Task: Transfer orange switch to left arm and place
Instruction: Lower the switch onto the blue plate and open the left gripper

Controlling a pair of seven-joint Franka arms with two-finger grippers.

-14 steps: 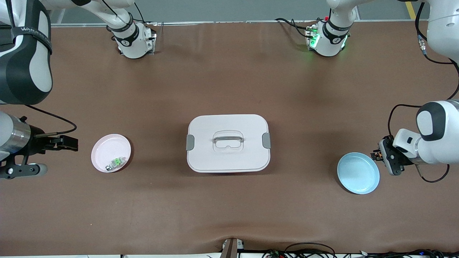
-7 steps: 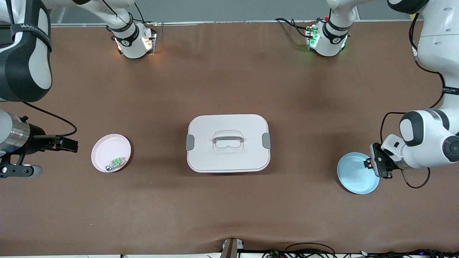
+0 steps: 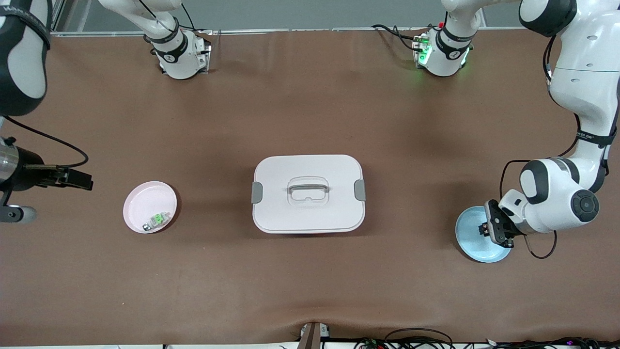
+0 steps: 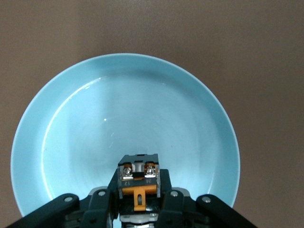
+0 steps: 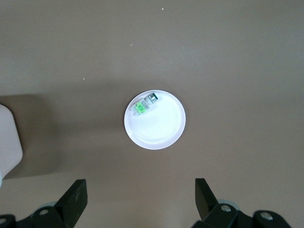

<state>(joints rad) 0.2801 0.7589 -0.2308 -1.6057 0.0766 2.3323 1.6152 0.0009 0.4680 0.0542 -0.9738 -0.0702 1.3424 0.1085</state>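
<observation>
My left gripper (image 3: 486, 229) is shut on the orange switch (image 3: 483, 228) and holds it over the blue plate (image 3: 471, 240), near its middle. In the left wrist view the switch (image 4: 138, 179), black with an orange front and two screws, sits between the fingers (image 4: 167, 190) above the plate (image 4: 118, 104). The white box (image 3: 308, 194) stands closed at the table's middle. My right gripper (image 3: 80, 180) is open and empty in the air, beside the pink plate (image 3: 145, 198); its wrist view shows the spread gripper (image 5: 140, 190).
The pink plate (image 5: 159, 128) holds a small green and silver switch (image 3: 157, 219), which also shows in the right wrist view (image 5: 144, 105). A corner of the box (image 5: 7, 142) shows in that view. Cables lie along the table's front edge.
My left gripper has moved with the orange switch from beside the blue plate to over it. My right gripper has drawn back, away from the pink plate toward the right arm's end.
</observation>
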